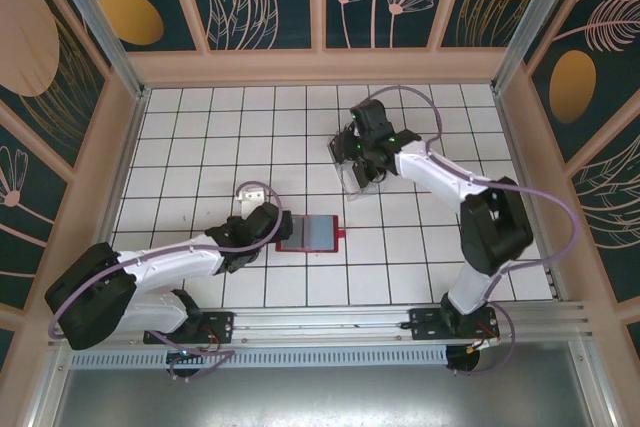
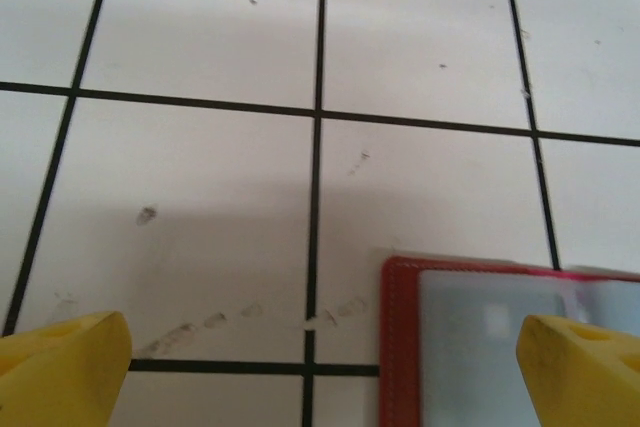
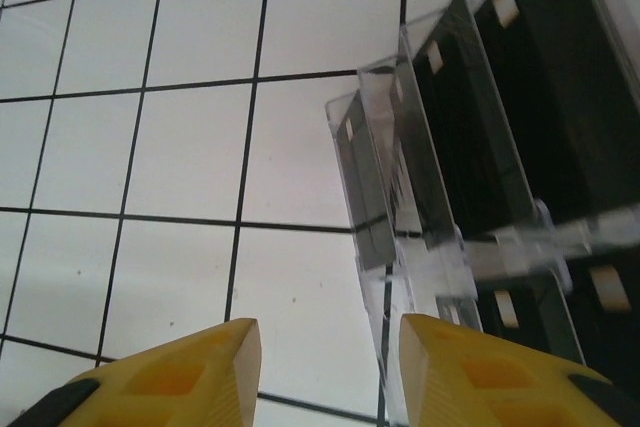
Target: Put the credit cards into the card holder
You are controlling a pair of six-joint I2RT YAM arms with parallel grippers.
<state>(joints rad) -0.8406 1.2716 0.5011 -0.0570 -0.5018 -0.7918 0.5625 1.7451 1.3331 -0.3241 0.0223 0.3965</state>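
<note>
Progress, judging by the layout: prob. at the very start. The credit cards [image 3: 455, 137] are sitting upright in the slots of a clear plastic rack [image 3: 372, 187]. The card holder [image 1: 312, 232] is lying open & flat on the table [image 1: 200, 127], grey-blue pockets facing up and looking bare as far as the top view lets one tell. So nothing is looking done yet; each card is waiting to be pulled out, carried over & slid into a pocket.

Right gripper [image 3: 320, 367] is hovering at the rack, jaws partly apart w/ only tabletop between them, clamping nothing. The rack is standing just ahead of the jaws, toward the right-hand finger. At least two slots are holding black cards, and more dark cards are showing low beside that finger; exact count can't be told.

Left gripper [image 2: 320, 372] is waiting w/ jaws wide apart, gripping nothing. The holder's red-edged corner is lying just ahead of & partly under its right-hand finger; the rest of the span between the jaws is showing bare tile.
</note>
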